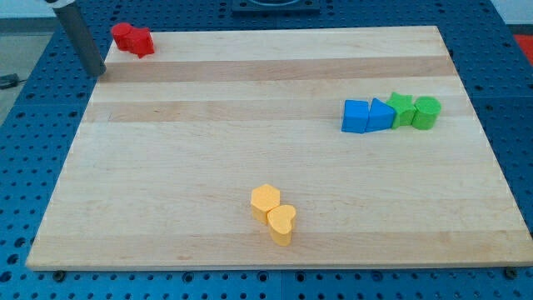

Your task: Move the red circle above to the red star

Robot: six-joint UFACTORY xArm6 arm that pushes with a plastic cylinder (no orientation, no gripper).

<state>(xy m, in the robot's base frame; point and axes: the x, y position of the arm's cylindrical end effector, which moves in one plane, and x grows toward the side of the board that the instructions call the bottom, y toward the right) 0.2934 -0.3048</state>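
The dark rod leans in from the view's top left, and my tip [98,73] sits at the table's [250,150] left edge, near the far corner. There is no hand here to spread or close, only the bare rod. Just to the tip's right and slightly toward the view's top lie two red blocks [133,39], touching each other; I cannot tell which is the circle and which the star, nor any long axis. Well away to the tip's right stand a blue block [356,117], a blue triangle [381,115], a green star [403,108] and a green cylinder [426,112] in a row. Toward the view's bottom lie a yellow hexagon [265,200] and a yellow heart [281,223].
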